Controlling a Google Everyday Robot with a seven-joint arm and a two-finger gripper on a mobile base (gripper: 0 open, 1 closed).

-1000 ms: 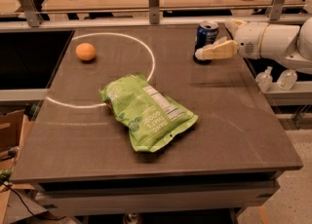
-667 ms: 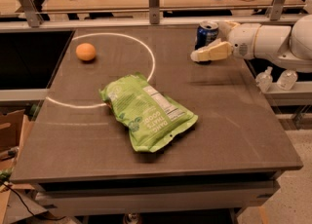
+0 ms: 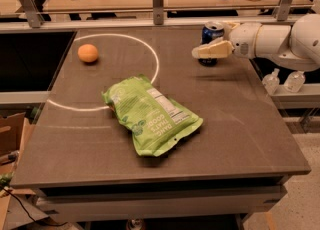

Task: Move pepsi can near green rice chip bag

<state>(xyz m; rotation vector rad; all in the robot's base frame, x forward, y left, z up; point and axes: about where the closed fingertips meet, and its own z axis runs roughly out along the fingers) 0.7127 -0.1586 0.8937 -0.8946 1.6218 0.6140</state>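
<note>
one small shift: the gripper [image 3: 206, 41] at upper right has slid further left around the pepsi can [image 3: 212, 33], which has not moved; i cannot tell whether it grips yet. the green rice chip bag [image 3: 152, 115] lies mid-frame, well apart. the orange [image 3: 88, 53], upper left, blocks nothing.

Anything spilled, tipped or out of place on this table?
Nothing stands out. The pepsi can stands upright at the far right of the table, the claw at it. The green chip bag lies flat mid-table, crinkled but intact. An orange sits far left.
</note>
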